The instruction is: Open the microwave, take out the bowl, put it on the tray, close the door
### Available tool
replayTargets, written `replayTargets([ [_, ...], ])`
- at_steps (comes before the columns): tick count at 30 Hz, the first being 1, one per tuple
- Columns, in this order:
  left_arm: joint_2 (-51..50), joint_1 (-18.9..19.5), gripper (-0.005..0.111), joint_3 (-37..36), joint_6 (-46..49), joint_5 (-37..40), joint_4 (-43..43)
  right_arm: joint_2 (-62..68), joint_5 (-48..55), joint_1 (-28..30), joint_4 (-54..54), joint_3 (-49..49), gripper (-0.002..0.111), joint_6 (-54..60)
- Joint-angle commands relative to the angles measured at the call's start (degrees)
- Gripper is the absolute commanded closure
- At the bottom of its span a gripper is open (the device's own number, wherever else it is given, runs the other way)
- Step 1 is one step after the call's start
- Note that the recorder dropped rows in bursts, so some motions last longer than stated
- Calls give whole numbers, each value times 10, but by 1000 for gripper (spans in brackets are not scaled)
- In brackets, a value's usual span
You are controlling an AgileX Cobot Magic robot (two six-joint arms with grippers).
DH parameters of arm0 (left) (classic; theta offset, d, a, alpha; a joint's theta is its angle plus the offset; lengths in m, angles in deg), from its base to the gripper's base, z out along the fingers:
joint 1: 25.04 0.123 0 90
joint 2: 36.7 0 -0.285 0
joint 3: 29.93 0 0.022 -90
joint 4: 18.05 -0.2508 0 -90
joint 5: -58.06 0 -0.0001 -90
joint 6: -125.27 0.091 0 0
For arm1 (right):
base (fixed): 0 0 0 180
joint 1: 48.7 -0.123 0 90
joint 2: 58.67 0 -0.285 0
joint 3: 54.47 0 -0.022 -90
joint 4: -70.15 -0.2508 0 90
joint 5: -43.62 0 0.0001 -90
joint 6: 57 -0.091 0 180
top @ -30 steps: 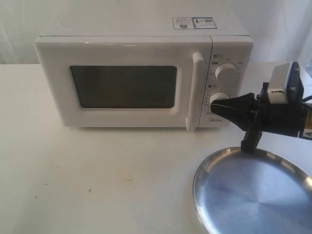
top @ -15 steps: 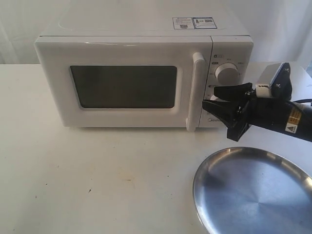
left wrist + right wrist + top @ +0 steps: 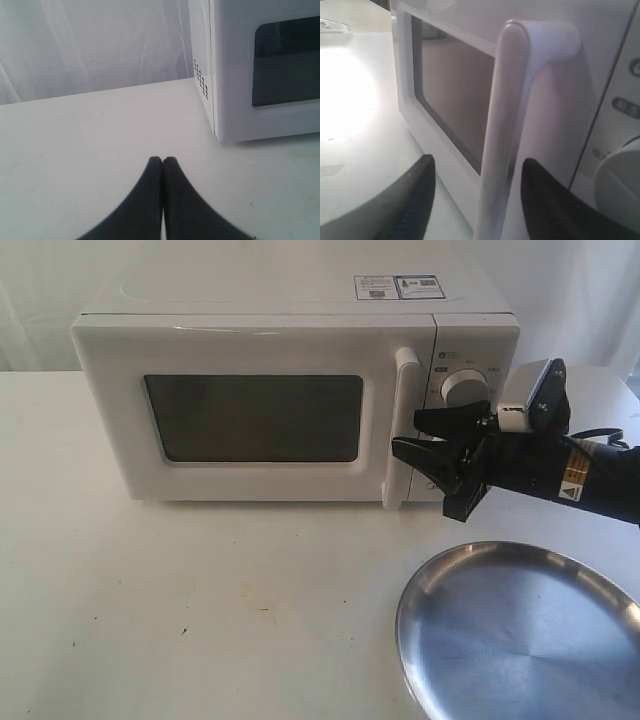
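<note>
Right wrist view: handle [image 3: 503, 115] inside claw [image 3: 479, 167]

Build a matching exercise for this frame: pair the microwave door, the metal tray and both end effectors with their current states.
Things:
1. white microwave door with dark window
2. round shiny silver metal tray
3. black left end effector
4. black right end effector

States:
A. open, one finger on each side of the white bar handle
B. swung shut
C. fingers pressed together over the white table
D. lying on the table

Pairs: 1-B, 2-D, 3-C, 4-A
</note>
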Motion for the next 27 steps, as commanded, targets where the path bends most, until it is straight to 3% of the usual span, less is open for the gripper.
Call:
replayTargets([
  [1,1,-1,107,2,0,1,4,4,2,-3,-3,-2,60,-5],
  [18,1,-1,107,2,0,1,4,30,19,-37,-17,-19,61,-18],
  [20,1,-1,107,2,0,1,4,32,19,-40,-25,-22,67,-16],
  [22,1,-1,107,2,0,1,4,32,22,-40,-36,-22,99,-3],
  [23,1,-1,107,2,0,1,4,32,27,-40,-37,-22,108,1],
  [27,1,-1,107,2,0,1,4,32,1,-40,28,-23,108,13],
])
